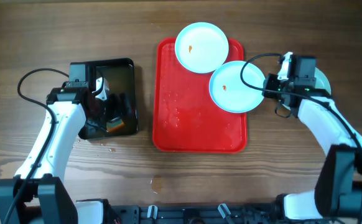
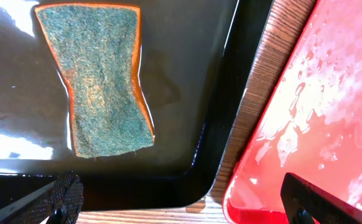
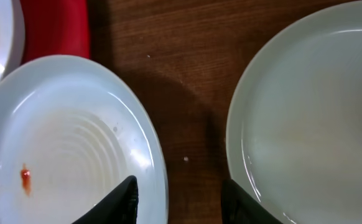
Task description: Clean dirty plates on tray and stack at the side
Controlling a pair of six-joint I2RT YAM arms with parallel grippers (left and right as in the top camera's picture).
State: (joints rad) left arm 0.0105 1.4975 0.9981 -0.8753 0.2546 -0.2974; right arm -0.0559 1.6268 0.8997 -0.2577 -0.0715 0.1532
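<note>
The red tray point(image 1: 193, 127) lies mid-table. Two pale plates rest on it, each with an orange smear. One plate point(image 1: 201, 47) overhangs the tray's far edge. The other point(image 1: 234, 87) overhangs its right edge and shows in the right wrist view point(image 3: 63, 143). A third plate point(image 1: 323, 79) lies on the wood at the right, half hidden under my right arm, and looks smear-free in the right wrist view point(image 3: 311, 112). My right gripper point(image 1: 268, 87) point(image 3: 181, 202) is open, straddling the right rim of the smeared plate. My left gripper point(image 1: 109, 102) point(image 2: 181, 208) is open and empty over the black tray.
A black tray point(image 1: 128, 68) point(image 2: 193, 68) with dark liquid stands left of the red tray. A green-and-orange sponge point(image 2: 100, 81) lies in it. The red tray's surface point(image 2: 318, 124) is wet with droplets. A small wet spot point(image 1: 157, 183) marks the wood near the front.
</note>
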